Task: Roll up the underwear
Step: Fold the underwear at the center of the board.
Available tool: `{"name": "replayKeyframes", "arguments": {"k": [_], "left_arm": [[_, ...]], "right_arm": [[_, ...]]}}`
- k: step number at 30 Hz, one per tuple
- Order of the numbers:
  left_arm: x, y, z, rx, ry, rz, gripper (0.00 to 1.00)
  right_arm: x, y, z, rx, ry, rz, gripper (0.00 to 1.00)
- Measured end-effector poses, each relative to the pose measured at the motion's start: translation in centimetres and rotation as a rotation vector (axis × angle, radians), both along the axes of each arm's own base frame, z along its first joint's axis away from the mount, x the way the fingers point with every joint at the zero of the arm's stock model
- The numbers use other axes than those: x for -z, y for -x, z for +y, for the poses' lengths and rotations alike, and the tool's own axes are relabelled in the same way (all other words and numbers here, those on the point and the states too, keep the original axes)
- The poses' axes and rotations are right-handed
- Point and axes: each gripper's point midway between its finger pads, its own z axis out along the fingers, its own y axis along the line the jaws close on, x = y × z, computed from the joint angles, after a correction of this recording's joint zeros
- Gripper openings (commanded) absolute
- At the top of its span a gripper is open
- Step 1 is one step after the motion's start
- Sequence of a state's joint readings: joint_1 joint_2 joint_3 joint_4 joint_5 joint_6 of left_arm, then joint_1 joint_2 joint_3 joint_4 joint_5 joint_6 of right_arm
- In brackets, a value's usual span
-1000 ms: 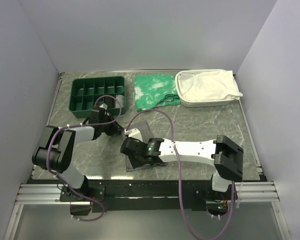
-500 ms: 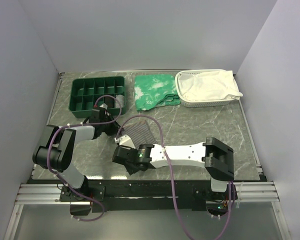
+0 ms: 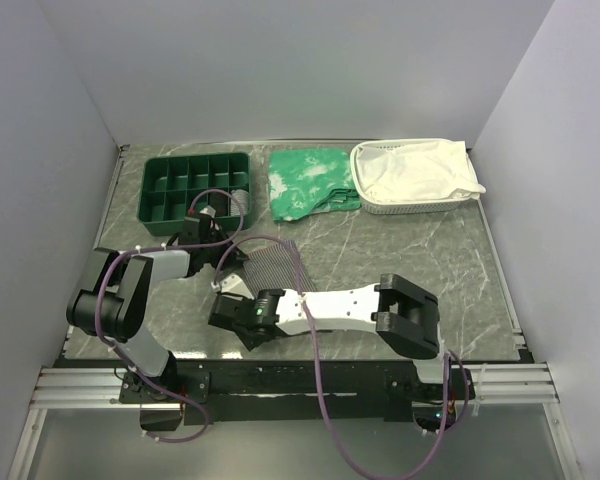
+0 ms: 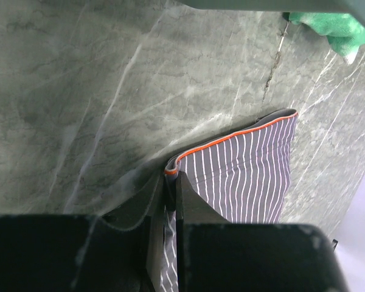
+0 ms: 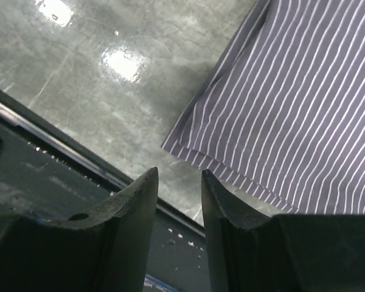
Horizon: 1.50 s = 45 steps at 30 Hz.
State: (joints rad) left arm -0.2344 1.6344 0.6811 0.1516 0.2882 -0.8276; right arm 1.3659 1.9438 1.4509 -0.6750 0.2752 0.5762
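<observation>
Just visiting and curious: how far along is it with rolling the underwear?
Barely started. Done: the underwear lies spread flat on the table, no roll visible. In hand: the left gripper pinches its orange-edged corner; the right gripper hangs open near another corner, holding nothing. To do: all the rolling.

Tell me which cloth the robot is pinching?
The grey striped underwear in the middle of the table. The left gripper is shut on its orange-edged corner. The green cloth and the white cloth lie untouched at the back.
</observation>
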Motion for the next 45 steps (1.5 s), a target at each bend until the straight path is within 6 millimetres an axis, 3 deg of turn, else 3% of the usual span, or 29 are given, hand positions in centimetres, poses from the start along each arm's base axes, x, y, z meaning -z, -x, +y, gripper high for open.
{"name": "replayKeyframes", "arguments": {"k": [15, 35, 45], "left_arm": [[0.0, 0.0, 0.0, 0.001, 0.001, 0.001, 0.01], [0.1, -0.1, -0.1, 0.004, 0.004, 0.0, 0.01], [0.0, -0.2, -0.2, 0.005, 0.005, 0.0, 0.01]], "right_arm": [[1.7, -0.4, 1.5, -0.044, 0.048, -0.005, 0.43], [3.4, -1.2, 1.2, -0.049, 0.1, -0.02, 0.41], [3.5, -1.2, 1.5, -0.049, 0.099, -0.019, 0.25]]}}
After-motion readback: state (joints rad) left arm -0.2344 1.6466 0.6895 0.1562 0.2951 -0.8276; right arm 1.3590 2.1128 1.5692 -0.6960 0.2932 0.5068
